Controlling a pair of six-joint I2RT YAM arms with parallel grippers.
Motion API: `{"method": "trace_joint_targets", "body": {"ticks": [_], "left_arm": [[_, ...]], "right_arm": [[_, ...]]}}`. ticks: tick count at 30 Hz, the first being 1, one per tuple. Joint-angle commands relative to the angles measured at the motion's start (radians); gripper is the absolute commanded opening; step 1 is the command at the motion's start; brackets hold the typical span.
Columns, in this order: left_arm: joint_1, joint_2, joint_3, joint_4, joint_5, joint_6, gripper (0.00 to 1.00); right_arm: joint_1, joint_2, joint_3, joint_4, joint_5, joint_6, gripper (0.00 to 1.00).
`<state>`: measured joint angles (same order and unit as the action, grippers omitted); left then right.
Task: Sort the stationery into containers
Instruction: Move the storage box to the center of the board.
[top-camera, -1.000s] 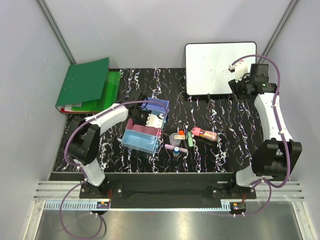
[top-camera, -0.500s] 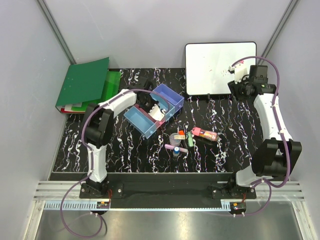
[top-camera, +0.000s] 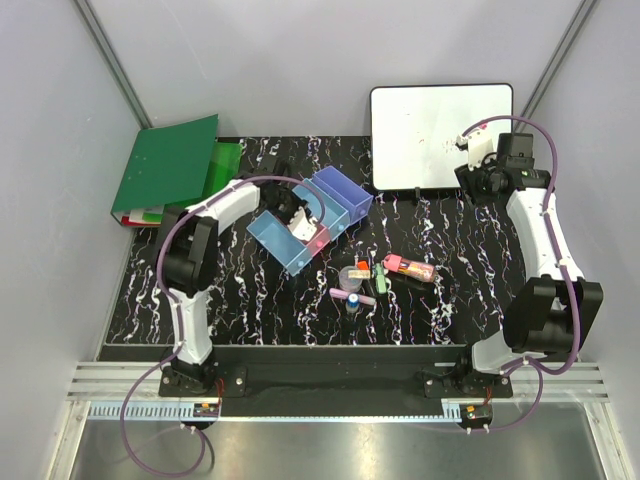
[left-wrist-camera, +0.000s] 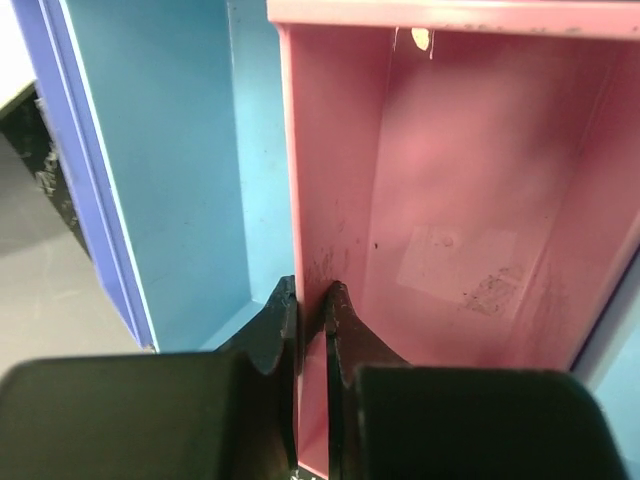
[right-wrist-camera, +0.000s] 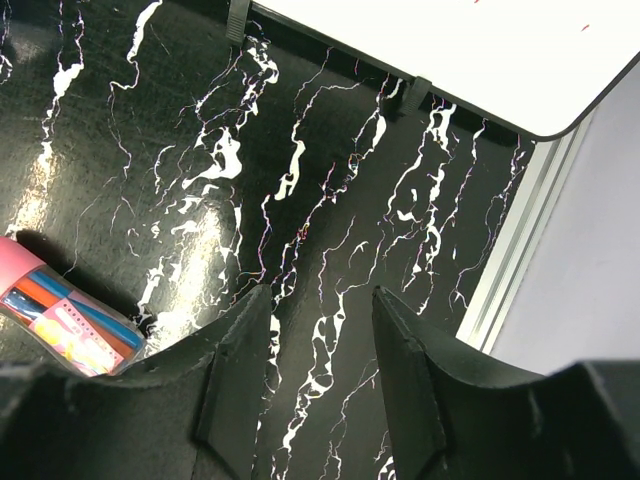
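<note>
The black surface, veined in white, is closed in by grey panels at left, right and rear, with a metal rail along its near edge. Green binders overhang the rear-left corner, and a whiteboard with rounded corners lies at the rear right. Open room remains along the near-left strip and to the right of the loose items. Four smooth, straight-walled plastic bins sit packed side by side at rear centre, skewed to the surface edges. They are the violet-blue bin, a light blue bin, the pink bin and a second light blue bin. The left gripper has its jaws clenched on the thin wall of the pink bin, one finger on either face. The floor of that bin is scuffed and bears a label patch. The stationery lies loose near centre, close to the bins. It comprises an orange-capped stick, a green pen, a pink marker, a small round clear piece and a pink-capped clear pack. The right gripper hangs over bare surface by the whiteboard's near-right corner, its jaws released and nothing between them.
</note>
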<state>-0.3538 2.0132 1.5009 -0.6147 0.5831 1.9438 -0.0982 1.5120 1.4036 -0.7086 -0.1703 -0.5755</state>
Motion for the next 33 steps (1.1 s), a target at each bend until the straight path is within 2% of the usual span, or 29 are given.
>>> {"method": "trace_joint_targets", "body": {"ticks": [1,4,5,6,7,9,12,13,17,20,21,24,26,28,32,33], "left_arm": [[-0.007,-0.013,-0.051,0.033,0.147,0.754,0.0],[-0.017,-0.013,-0.05,0.032,0.149,0.756,0.0],[-0.019,-0.011,-0.05,0.033,0.152,0.756,0.04],[-0.02,-0.008,-0.047,0.033,0.144,0.756,0.22],[-0.022,-0.008,-0.045,0.032,0.141,0.756,0.33],[-0.022,-0.007,-0.045,0.033,0.129,0.756,0.39],[-0.022,-0.01,-0.054,0.033,0.123,0.758,0.65],[-0.022,-0.011,-0.059,0.033,0.124,0.758,0.7],[-0.022,-0.022,-0.062,0.035,0.159,0.756,0.7],[-0.02,-0.06,-0.111,0.153,0.213,0.733,0.72],[-0.019,-0.073,-0.176,0.311,0.234,0.713,0.75],[-0.02,-0.116,-0.273,0.61,0.235,0.525,0.78],[-0.02,-0.14,-0.295,0.712,0.213,0.46,0.79],[-0.022,-0.166,-0.346,0.866,0.187,0.362,0.88],[-0.039,-0.22,-0.447,1.168,0.113,0.203,0.93],[-0.04,-0.235,-0.467,1.156,0.088,0.175,0.93]], "right_arm": [[0.006,-0.038,0.002,0.006,-0.018,0.019,0.52],[0.006,-0.041,-0.002,0.006,-0.021,0.022,0.52],[0.006,-0.042,0.0,0.006,-0.021,0.022,0.52],[0.006,-0.044,-0.003,0.006,-0.021,0.022,0.52],[0.006,-0.045,-0.003,0.006,-0.021,0.02,0.52],[0.006,-0.05,-0.006,0.006,-0.02,0.019,0.53],[0.006,-0.049,-0.006,0.006,-0.018,0.017,0.53],[0.006,-0.049,-0.006,0.006,-0.02,0.019,0.53],[0.006,-0.042,0.0,0.006,-0.02,0.022,0.53],[0.006,-0.049,-0.005,0.003,-0.02,0.022,0.53],[0.006,-0.052,-0.006,0.004,-0.021,0.017,0.53],[0.006,-0.059,-0.012,0.0,-0.024,0.011,0.53],[0.006,-0.061,-0.011,-0.003,-0.029,0.012,0.53],[0.006,-0.062,-0.009,-0.009,-0.034,0.019,0.53],[0.008,-0.076,-0.012,-0.015,-0.043,0.028,0.53],[0.008,-0.079,-0.014,-0.012,-0.046,0.032,0.53]]}}
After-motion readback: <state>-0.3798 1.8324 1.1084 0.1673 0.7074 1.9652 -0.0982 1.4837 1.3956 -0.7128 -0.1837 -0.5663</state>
